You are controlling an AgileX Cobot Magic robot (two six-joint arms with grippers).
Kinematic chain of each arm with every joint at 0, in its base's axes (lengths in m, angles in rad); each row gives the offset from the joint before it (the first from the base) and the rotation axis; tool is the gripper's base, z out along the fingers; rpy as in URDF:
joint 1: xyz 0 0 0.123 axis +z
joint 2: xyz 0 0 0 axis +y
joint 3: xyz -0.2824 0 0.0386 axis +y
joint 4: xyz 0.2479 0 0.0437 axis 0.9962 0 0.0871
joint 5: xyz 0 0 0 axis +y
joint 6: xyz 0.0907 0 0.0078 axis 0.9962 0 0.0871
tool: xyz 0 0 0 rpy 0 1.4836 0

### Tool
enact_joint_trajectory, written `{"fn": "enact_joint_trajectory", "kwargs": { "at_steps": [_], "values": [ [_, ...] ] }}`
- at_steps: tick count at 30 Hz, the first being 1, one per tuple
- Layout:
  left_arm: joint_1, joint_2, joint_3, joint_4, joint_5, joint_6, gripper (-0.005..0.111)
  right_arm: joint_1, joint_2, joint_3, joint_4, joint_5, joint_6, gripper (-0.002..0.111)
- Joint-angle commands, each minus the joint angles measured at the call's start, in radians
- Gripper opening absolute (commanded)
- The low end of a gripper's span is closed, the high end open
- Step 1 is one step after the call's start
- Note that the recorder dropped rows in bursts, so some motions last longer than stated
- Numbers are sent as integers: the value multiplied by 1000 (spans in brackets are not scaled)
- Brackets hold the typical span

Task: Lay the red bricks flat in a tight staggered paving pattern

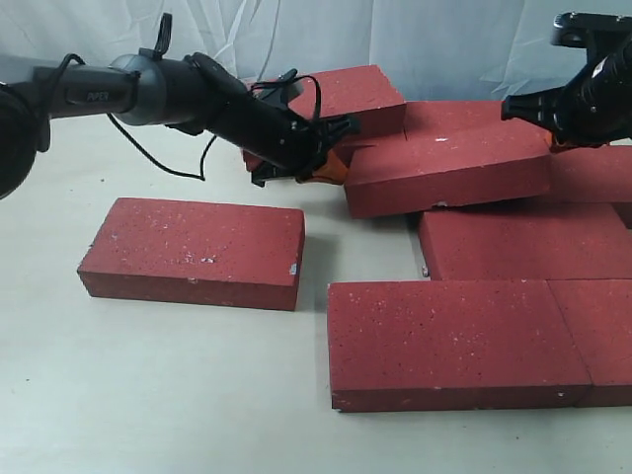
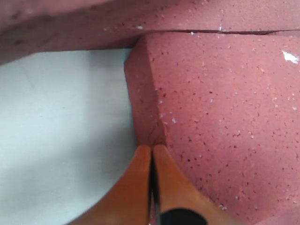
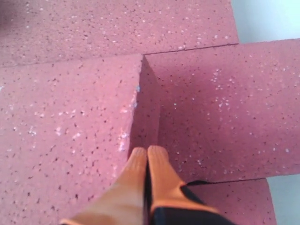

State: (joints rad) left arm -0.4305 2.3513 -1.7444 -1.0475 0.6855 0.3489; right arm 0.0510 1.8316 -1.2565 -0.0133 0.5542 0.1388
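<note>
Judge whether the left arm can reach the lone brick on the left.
Probably yes: the lone brick lies flat by itself, with nothing between it and the left end effector.

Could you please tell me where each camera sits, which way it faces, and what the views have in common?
Exterior: off the arms, slightly above the table, facing the bricks; both arms show, left gripper and right gripper at either end of the raised brick.
Left wrist: on the left arm, looking along its shut orange fingers at that brick's end.
Right wrist: on the right arm, looking along its shut fingers at what seems the other end.
Shared: all three show the raised brick.
</note>
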Motion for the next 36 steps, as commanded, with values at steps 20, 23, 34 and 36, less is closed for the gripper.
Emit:
{"fn": "enact_joint_trajectory", "kwargs": {
  "at_steps": [20, 23, 34, 36],
  "values": [
    [88, -163, 82, 341, 197, -34, 0, 231, -2, -5, 181, -49, -153, -1],
    [120, -171, 106, 343, 188, -34, 0, 254, -2, -5, 179, -68, -167, -1],
    [169, -186, 162, 365, 160, -32, 0, 288, 60, -5, 225, -125, -170, -1],
    [176, -193, 162, 370, 160, -32, 0, 302, 80, -7, 225, -140, -170, -1]
  ]
}}
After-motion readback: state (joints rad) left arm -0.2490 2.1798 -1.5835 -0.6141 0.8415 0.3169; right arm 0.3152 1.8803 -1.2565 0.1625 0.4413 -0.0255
